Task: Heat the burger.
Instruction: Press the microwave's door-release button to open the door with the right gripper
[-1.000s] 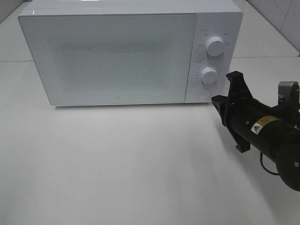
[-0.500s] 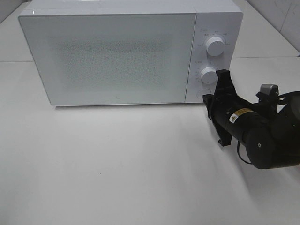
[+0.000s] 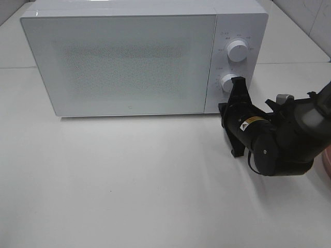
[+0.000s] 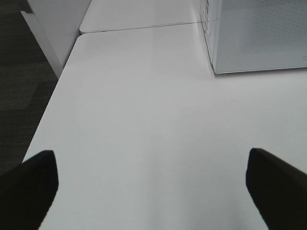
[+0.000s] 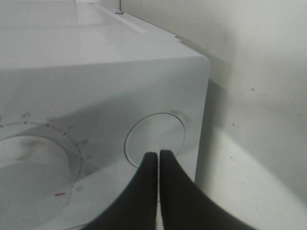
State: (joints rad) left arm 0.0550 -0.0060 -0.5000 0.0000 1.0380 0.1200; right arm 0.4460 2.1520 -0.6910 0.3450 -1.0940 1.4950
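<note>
Well, on the far left my left pincer (image 4: 153,178) is spread wide over bare tabletop, its 2 blunt black fingertips (image 4: 29,179) far apart with nothing between them. The table (image 3: 129,181) is smooth, matte white. On it stands a boxy white microwave (image 3: 129,8) with rounded corners. Its door (image 3: 46,62) is shut, a flat glossy pane with a fine grey speckled patch across the middle.

Right of the door, the control panel carries 2 round white knobs, the upper knob (image 3: 237,50) above the lower knob (image 3: 230,82), each ringed by small printed marks. Below them sits a flat round button (image 5: 154,134), a shallow disc outlined in the plastic.

My right pincer (image 5: 158,155) is closed, its 2 tapered black fingers pressed flat together, their tips at the button's lower part; I cannot tell whether they touch it. At the far right edge shows a curved sliver of a salmon-pink rim (image 3: 328,160). No view shows the burger, so I cannot tell where it lies.
</note>
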